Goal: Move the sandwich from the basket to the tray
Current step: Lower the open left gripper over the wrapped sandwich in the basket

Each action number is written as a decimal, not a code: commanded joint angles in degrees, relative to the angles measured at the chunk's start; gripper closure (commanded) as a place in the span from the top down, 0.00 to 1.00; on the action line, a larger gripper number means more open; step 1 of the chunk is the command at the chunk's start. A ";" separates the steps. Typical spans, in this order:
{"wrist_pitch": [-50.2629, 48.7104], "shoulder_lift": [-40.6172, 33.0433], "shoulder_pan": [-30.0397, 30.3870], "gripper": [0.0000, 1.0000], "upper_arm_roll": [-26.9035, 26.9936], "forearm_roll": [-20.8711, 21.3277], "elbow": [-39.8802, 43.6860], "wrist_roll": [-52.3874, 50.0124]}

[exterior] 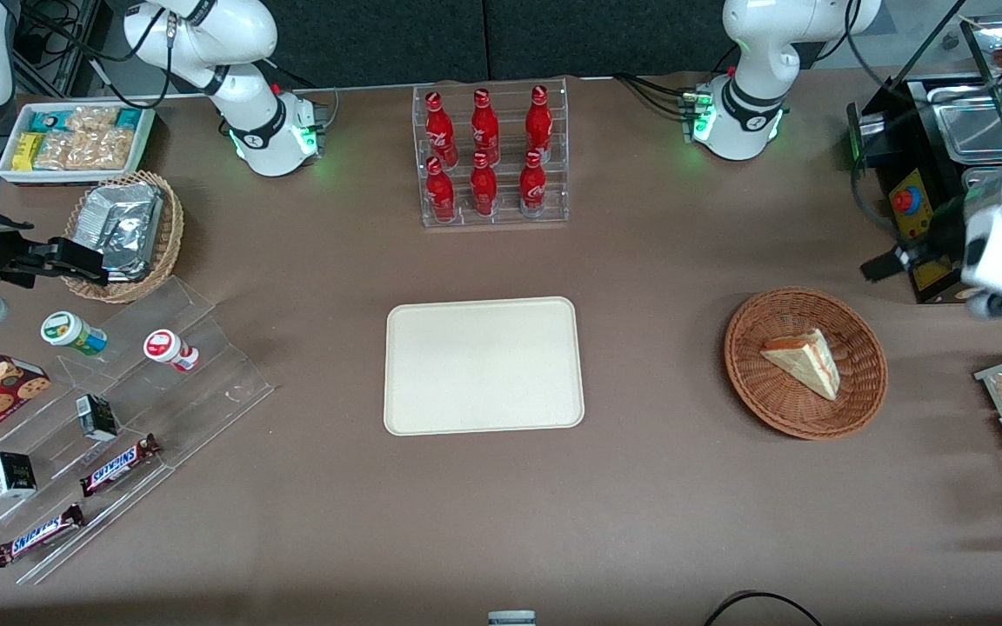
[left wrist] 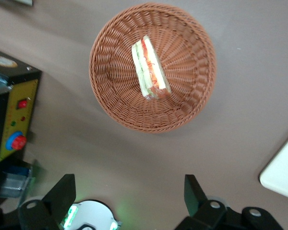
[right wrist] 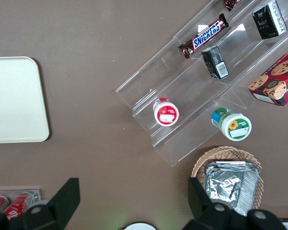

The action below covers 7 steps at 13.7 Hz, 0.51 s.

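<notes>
The sandwich (exterior: 804,363), a pale bread wedge with red, orange and green layers along one edge, lies cut side up in the round, shallow, reddish-brown wicker basket (exterior: 849,409), tip pointing toward the front camera. The smooth cream tray (exterior: 484,365) sits well apart on the brown tabletop (exterior: 657,513). The end effector (left wrist: 129,196) hovers above, nearer to the camera than the basket, fingers (left wrist: 62,191) spread apart, holding nothing.

Left arm raised at the table's working end, its gripper (left wrist: 127,194) jaws spread wide, holding nothing
</notes>
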 commanded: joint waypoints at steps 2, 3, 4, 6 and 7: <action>3.99 6.46 -0.31 1.00 -0.15 0.94 0.69 -11.31; 6.27 7.61 -0.40 1.00 -0.07 0.94 -0.36 -13.34; 8.99 8.14 -0.40 1.00 -0.07 1.02 -1.94 -14.84; 14.79 8.32 -0.14 1.00 -0.07 0.94 -6.24 -17.74; 18.39 8.41 -0.13 1.00 0.02 0.94 -8.61 -19.67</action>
